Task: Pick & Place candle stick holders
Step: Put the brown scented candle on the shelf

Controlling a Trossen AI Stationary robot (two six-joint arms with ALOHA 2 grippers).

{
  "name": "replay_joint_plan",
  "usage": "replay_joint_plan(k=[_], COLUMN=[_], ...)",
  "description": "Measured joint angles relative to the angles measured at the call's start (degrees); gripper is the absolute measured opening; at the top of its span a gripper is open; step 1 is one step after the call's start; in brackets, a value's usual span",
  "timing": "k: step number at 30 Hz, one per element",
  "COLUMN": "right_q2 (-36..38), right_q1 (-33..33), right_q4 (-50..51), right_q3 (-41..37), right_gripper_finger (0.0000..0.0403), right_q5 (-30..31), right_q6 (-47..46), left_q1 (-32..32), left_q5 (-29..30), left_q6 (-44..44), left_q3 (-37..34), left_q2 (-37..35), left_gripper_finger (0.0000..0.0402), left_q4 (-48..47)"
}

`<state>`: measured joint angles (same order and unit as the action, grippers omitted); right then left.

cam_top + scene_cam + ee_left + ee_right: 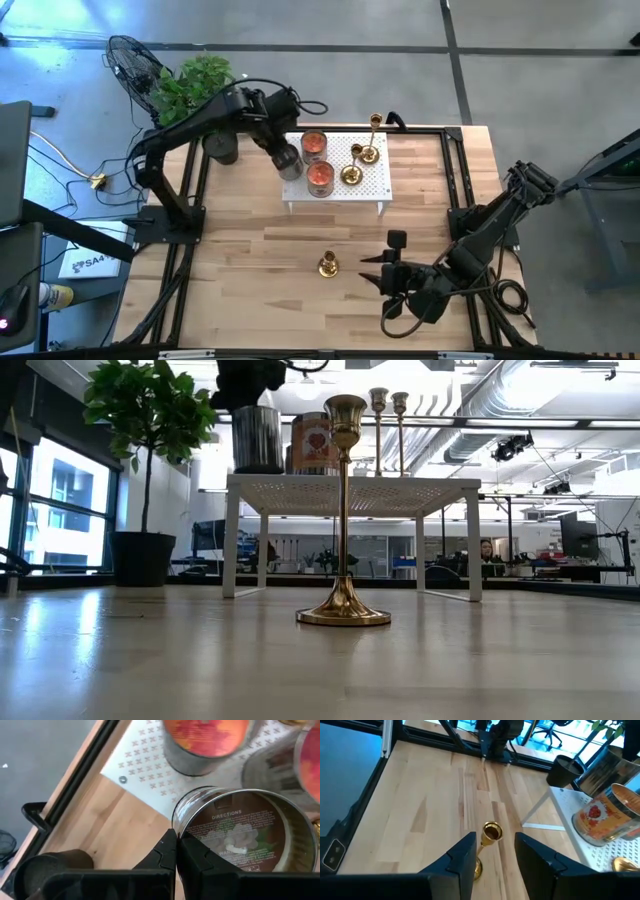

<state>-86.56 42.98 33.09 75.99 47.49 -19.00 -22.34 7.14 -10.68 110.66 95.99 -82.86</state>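
Brass candlestick (327,265) — upright on table (250,290).

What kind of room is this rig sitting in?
Probably an open lab or workshop office: exposed ceiling ducts, desks with monitors behind the wooden table, and a bare concrete floor.

One camera hangs above the desk (300,250) and looks straight down, taking in both arms and the white perforated stand (336,170). Another sits at desk-top height, close in front of the lone candlestick (343,510), facing level past it toward that stand and the room behind. The left wrist camera looks down, very near, onto the stand's corner beside a grey tin (245,832). The right wrist camera faces across the desk toward the stand, sharing the lone candlestick with the low view.
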Motion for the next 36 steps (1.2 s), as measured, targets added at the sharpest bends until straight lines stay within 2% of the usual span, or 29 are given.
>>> replay_joint_plan(k=[12,36], right_q2=[0.00,0.00], right_q1=[-0.11,-1.88], right_q4=[1.10,1.41], right_q3=[0.00,0.00], right_gripper_finger=[0.0129,0.0129], right_q5=[2.07,0.36], right_q6=[0.22,-0.05], left_q1=[-0.16,-0.16], left_q5=[-5.32,-4.80], left_q6=[1.44,2.34], left_q3=[-3.66,-3.64], left_q2=[0.00,2.11], left_gripper_finger=[0.0000,0.0000], left_q4=[3.17,5.49])
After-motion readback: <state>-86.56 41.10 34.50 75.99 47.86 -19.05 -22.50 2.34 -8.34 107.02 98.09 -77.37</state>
